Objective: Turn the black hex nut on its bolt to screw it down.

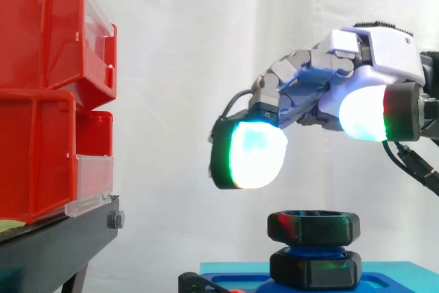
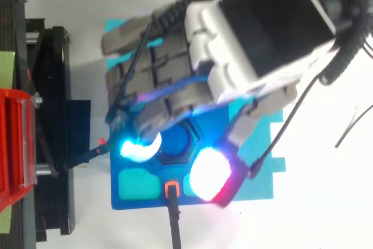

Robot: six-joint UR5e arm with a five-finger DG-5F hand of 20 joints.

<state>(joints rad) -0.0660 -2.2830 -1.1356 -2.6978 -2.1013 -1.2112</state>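
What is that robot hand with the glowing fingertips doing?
The robot's hand hangs just above a black hex nut that sits on a blue bolt, standing on a blue base. Its glowing fingertips are spread apart over the nut and touch nothing yet. It looks ready to come down, grip the nut and turn it.

The hex nut (image 1: 313, 227) sits on its bolt (image 1: 313, 247) just below the hand's (image 1: 322, 87) fingertips (image 1: 255, 152), apart from them, over a base plate (image 1: 387, 272). Beyond the fingertips, bins (image 1: 41, 94) are stacked on a stand (image 1: 55, 245).
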